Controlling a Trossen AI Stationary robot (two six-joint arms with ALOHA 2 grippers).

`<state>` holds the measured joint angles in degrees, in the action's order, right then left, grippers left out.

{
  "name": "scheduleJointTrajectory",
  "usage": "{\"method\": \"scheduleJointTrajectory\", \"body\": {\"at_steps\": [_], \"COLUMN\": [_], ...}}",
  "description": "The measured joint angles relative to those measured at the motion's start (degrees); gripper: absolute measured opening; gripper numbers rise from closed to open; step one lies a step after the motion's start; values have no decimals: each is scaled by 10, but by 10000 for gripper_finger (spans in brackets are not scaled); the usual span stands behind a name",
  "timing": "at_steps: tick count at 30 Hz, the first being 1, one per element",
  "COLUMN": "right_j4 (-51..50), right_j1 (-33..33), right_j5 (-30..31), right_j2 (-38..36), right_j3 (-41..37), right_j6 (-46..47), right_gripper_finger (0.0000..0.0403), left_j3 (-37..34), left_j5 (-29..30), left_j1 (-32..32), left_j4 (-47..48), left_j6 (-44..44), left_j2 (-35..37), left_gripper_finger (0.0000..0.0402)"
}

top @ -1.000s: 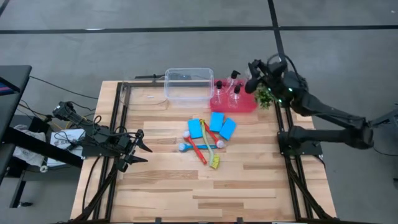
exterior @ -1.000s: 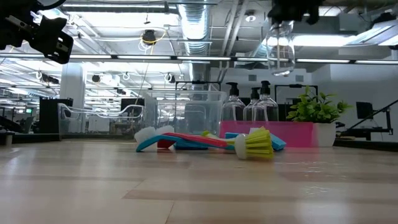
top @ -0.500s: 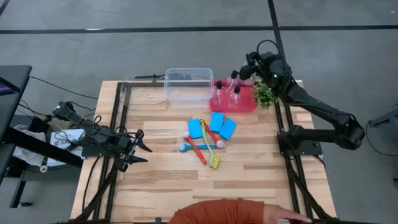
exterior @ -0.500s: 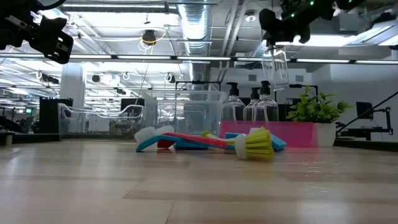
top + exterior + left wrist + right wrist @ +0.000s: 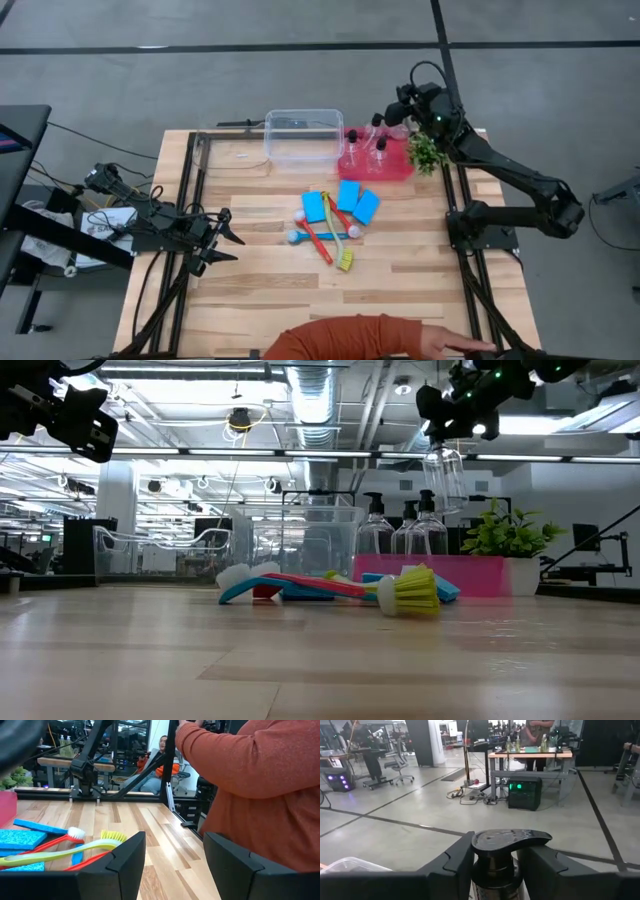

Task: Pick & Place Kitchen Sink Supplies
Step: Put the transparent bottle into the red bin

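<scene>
My right gripper (image 5: 398, 112) hangs above the far right of the table, shut on a clear bottle (image 5: 445, 472) with a black pump top, held in the air over the red tray (image 5: 388, 170). Three more pump bottles (image 5: 408, 528) stand in that tray. Three blue sponges (image 5: 348, 196) and the red, blue and yellow-green brushes (image 5: 322, 236) lie flat mid-table. My left gripper (image 5: 230, 236) waits open at the table's left edge, pointing toward the brushes (image 5: 65, 851). My right gripper pinches the bottle between its two fingers (image 5: 454, 861) at the neck (image 5: 495, 866), just under the black pump head (image 5: 511, 839). The bottle hangs upright below the fingers, lifted clear of the tray.
A clear plastic tub (image 5: 303, 136) stands left of the red tray at the far edge. A small leafy plant (image 5: 427, 152) sits right of the tray. A person's orange sleeve (image 5: 355, 340) reaches over the near edge and fills the left wrist view's side (image 5: 250, 785).
My right gripper has carried the bottle from above the plant toward the far edge and a little left, over the tray, and lowered it somewhat. A person's orange sleeve has come in over the table's near edge.
</scene>
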<state>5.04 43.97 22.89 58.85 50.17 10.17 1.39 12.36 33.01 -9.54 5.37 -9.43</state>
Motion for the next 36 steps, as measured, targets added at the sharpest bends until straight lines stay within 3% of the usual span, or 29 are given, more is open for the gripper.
{"method": "scheduleJointTrajectory", "body": {"at_steps": [9, 14, 23, 36], "right_j4": [124, 151, 184, 153], "right_j1": [0, -1, -8, -8], "right_j5": [1, -2, -4, 5], "right_j2": [-33, -32, 3, 5], "right_j3": [-112, -140, -153, -153], "right_j6": [25, 39, 39, 39], "right_gripper_finger": [118, 134, 129, 136], "left_j3": [0, 0, 0, 0], "left_j5": [0, 0, 0, 0], "left_j1": [0, 0, 0, 0], "left_j4": [0, 0, 0, 0], "left_j6": [0, 0, 0, 0], "left_j2": [0, 0, 0, 0], "left_gripper_finger": [202, 202, 202, 202]}}
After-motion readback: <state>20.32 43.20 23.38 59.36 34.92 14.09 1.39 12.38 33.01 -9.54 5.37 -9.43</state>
